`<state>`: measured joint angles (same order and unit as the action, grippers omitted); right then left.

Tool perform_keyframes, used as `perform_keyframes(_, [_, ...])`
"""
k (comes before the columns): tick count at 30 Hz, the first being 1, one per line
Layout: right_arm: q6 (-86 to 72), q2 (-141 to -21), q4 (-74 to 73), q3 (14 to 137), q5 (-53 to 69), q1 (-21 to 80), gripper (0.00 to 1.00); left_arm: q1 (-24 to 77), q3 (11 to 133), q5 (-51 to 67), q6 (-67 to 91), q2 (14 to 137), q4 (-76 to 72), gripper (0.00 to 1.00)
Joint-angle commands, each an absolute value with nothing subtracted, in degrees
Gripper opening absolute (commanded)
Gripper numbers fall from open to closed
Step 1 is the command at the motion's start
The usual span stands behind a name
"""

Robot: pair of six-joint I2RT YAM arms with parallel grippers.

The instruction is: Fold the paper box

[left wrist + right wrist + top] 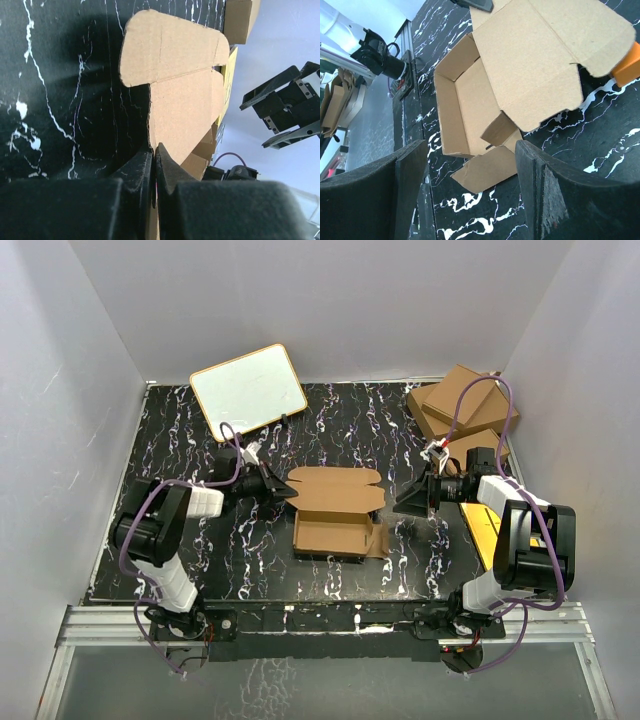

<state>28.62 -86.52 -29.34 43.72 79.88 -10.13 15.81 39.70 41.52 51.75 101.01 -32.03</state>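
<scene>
The paper box [338, 512] is brown die-cut cardboard in the middle of the black marbled table, its tray partly formed and its lid flap raised. My left gripper [285, 490] is shut on the left edge of the lid flap [180, 100]; the card runs between its fingertips [167, 167]. My right gripper [412, 502] is open and empty, just right of the box. In the right wrist view the tray [470, 107], a loose side flap [487, 167] and the lid [545, 55] lie between and beyond its spread fingers [537, 185].
A whiteboard [248, 390] lies at the back left. Three larger brown cartons [462, 410] are stacked at the back right. A yellow sheet [486, 530] lies under the right arm. White walls enclose the table on three sides.
</scene>
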Motion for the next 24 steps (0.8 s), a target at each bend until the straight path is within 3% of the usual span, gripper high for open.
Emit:
perform_keyframes(1, [30.59,-86.31,-28.23,45.88,82.32,-9.9,0.76,15.58,35.86,39.7,50.81,93.89,-37.85,0.0])
perform_keyframes(13, [30.09,-86.65,-26.82,45.88,79.54,-8.82,0.76,15.64,19.46,25.87,53.06,75.34,-52.22,0.0])
perform_keyframes(18, [21.75,-87.71,-19.12,44.89,77.06,-7.58,0.75,16.46,15.51,20.04,49.49,68.88,-51.81,0.0])
perform_keyframes(24, [19.87,-87.96,-16.83,46.07,68.46,1.69,0.77,19.39,12.76,14.7,45.04,64.04,-52.78,0.0])
